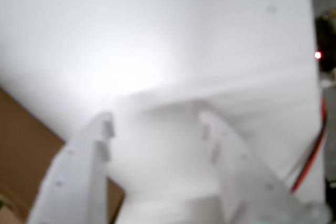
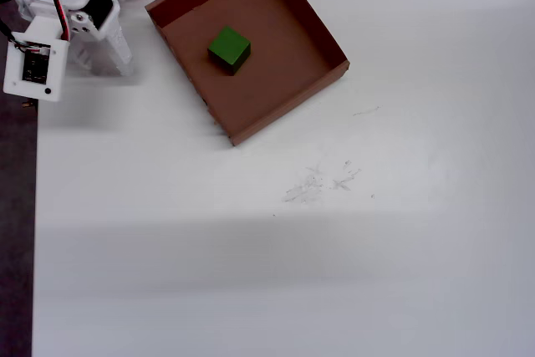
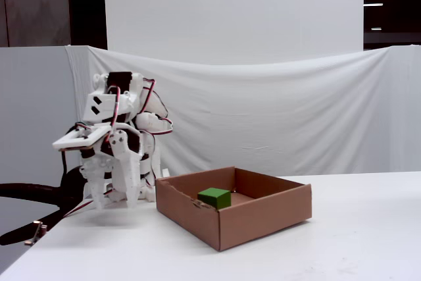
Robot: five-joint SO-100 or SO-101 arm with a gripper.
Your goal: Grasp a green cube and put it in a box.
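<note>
**Operator:** Report claw status.

**Arm:** My claw [image 1: 157, 124] is released and empty: the wrist view shows both white fingers [image 1: 84, 171] spread apart with only bare white table [image 2: 334, 273] between them. In the overhead view I am folded at the upper left corner, claw [image 2: 109, 49] pointing down just off the box's left side.

**Operator:** Locate the task items.

**Arm:** The green cube [image 2: 229, 48] already lies on the floor of the box [image 2: 276, 110], toward its back-left area, clear of the walls. From my claw, in the overhead view, the cube lies at 3 o'clock, with one box wall between us. Its faces sit turned, somewhat out of line with the rotated box. I judge placement complete.

**Operator:** Limitations?

**Arm:** The wrist view is blurred; only a brown sliver of the box [image 1: 21, 145] shows at its 8 o'clock, and the cube is not visible. In the fixed view the near wall [image 3: 263, 218] hides the cube's [image 3: 215, 197] base.
</note>
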